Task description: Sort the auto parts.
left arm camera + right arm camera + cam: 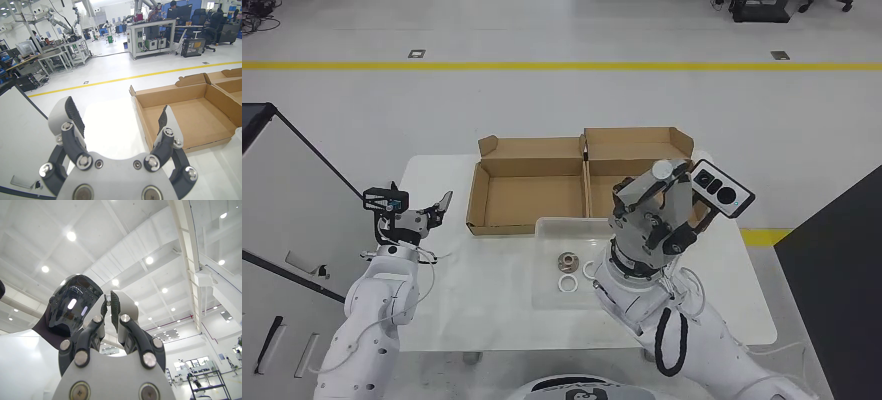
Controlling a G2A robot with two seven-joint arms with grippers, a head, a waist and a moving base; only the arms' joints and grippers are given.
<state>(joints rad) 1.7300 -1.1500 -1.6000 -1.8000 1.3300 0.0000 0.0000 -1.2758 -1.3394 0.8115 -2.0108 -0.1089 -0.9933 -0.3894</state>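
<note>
Metal part (108, 300) in upturned right end effector (107, 302), high above the table.

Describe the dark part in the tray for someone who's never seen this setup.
On the white table, a clear tray sits on the robot's side of the two cardboard boxes. The dark part lies inside it: round, grey metal, next to two white rings.

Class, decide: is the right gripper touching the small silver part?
Touching. The right wrist view shows the small silver part pinched between the pads of the right gripper.
</note>
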